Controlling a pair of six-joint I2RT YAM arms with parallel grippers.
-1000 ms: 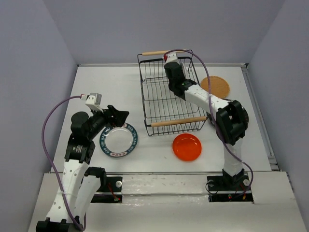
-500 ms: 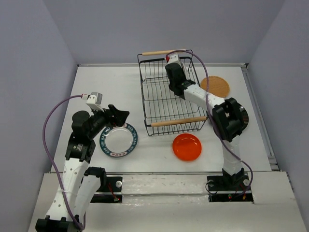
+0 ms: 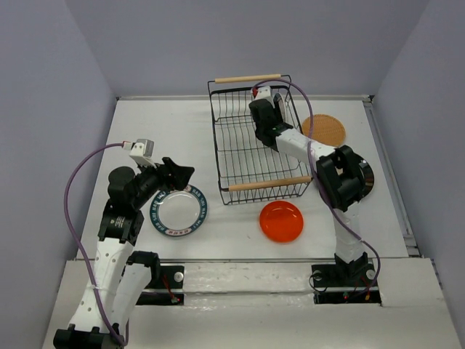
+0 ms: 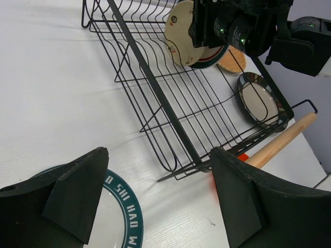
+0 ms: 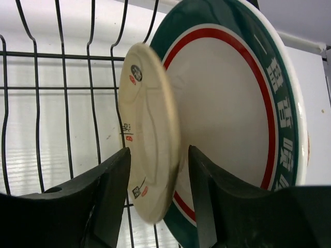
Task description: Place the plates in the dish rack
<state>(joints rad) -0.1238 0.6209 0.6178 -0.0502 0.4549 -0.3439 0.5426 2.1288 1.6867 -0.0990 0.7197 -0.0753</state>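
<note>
The black wire dish rack [image 3: 240, 149] stands at the table's middle back. My right gripper [image 3: 263, 109] reaches into its far end. In the right wrist view a beige plate [image 5: 147, 129] stands on edge between the right gripper's [image 5: 159, 155] fingers, with a slim gap at the right finger, so the gripper is open. A green-rimmed plate [image 5: 232, 113] stands upright just behind it. My left gripper [image 3: 182, 174] hovers open and empty over the second green-rimmed plate [image 3: 178, 212], which lies flat. The orange-red plate [image 3: 281, 221] and the tan woven plate [image 3: 325, 129] lie on the table. The black-rimmed plate [image 4: 258, 101] lies right of the rack.
The rack's near wooden handle [image 3: 269, 183] lies between the basket and the orange-red plate. Its far handle [image 3: 247, 78] is by the back wall. Walls close in the table on the left, back and right. My right arm's elbow [image 3: 341, 178] hangs over the black-rimmed plate.
My right gripper has moved lower into the rack's far end. The left arm and the plates on the table have not moved.
</note>
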